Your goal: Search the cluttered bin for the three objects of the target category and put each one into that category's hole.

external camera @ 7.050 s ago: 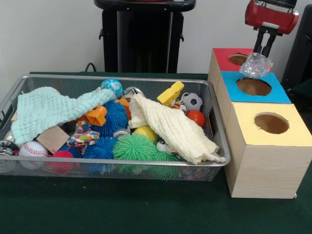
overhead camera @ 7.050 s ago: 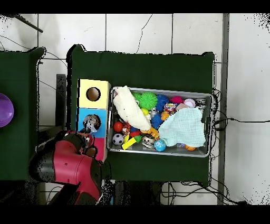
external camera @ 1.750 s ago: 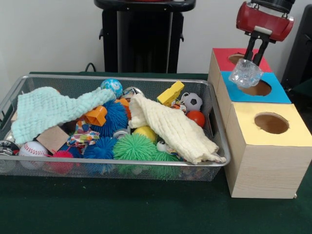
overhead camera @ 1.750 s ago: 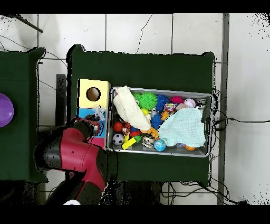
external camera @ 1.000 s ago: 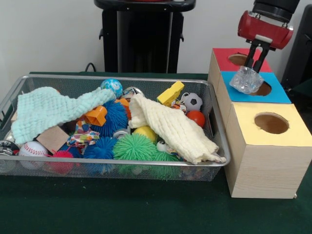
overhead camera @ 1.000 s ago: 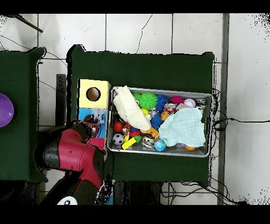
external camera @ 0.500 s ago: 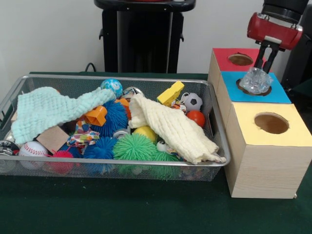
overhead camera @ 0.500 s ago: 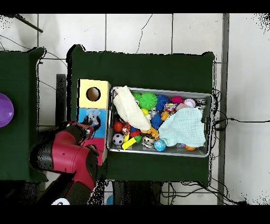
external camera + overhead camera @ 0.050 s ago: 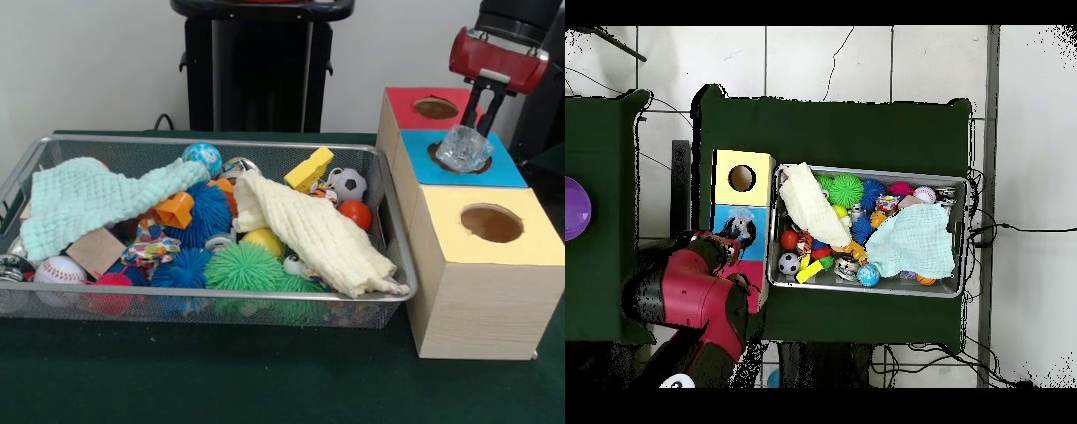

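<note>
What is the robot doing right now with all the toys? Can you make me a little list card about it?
gripper: the gripper holds a clear crinkly ball
where: right at the hole of the blue box
other boxes: red box behind, yellow box in front, holes empty
bin: wire bin full of toys
cloths: mint cloth and cream cloth lie over the toys
seen toys: baseball, soccer ball, green spiky ball

The box (image 9: 477, 256) of pale wood grain carries a red top (image 9: 424, 106), a blue top (image 9: 459, 163) and a yellow top (image 9: 490, 225), each with a brown hole. A clear, glinting crumpled object (image 9: 463, 148) sits at the blue hole below the black gripper (image 9: 486, 113) and red arm (image 9: 493, 49). In the silver mesh bin (image 9: 203, 305) lie a mint cloth (image 9: 84, 199), a cream cloth (image 9: 309, 231), green (image 9: 244, 267) and blue spiky balls (image 9: 207, 212), a black-and-white soccer ball (image 9: 349, 184), a red-stitched white baseball (image 9: 57, 269) and a yellow block (image 9: 309, 168), all on a dark green table (image 9: 221, 375).
</note>
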